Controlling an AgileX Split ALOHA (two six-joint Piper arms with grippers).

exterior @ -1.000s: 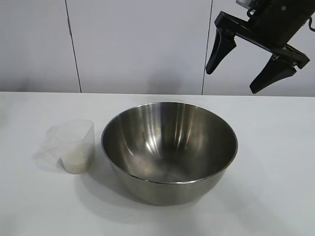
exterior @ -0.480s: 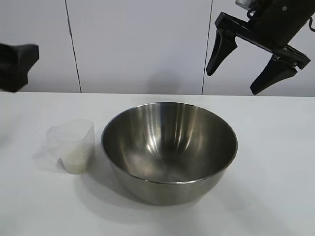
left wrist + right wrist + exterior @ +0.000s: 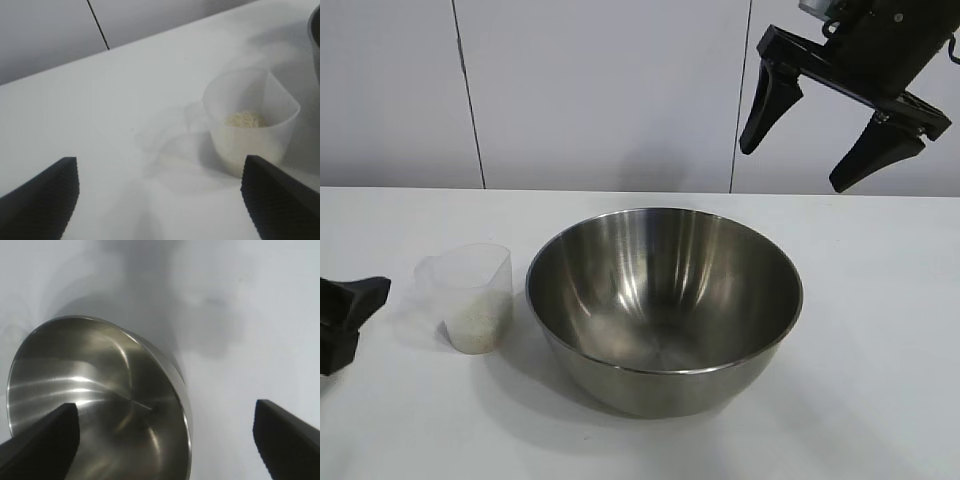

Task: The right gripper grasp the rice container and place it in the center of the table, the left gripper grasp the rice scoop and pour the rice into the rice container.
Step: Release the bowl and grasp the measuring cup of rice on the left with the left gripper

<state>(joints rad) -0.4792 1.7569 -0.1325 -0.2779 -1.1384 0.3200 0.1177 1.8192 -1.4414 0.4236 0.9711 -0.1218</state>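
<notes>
Your left pincer (image 3: 345,318) sits spread beside the rice scoop (image 3: 473,297). Straddle its wall squarely and keep it level so no rice (image 3: 245,119) spills.

The left gripper (image 3: 340,320) is mostly cut off by the edge beside the rice scoop (image 3: 472,297); the scoop's handle blurs into the table (image 3: 880,330).

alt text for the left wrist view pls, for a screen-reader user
A small clear rice scoop with a low heap of rice inside stands upright on the white table, untouched. The left claw is open, one dark fingertip at each lower corner. The edge of the rice container shows just beyond the scoop.
</notes>
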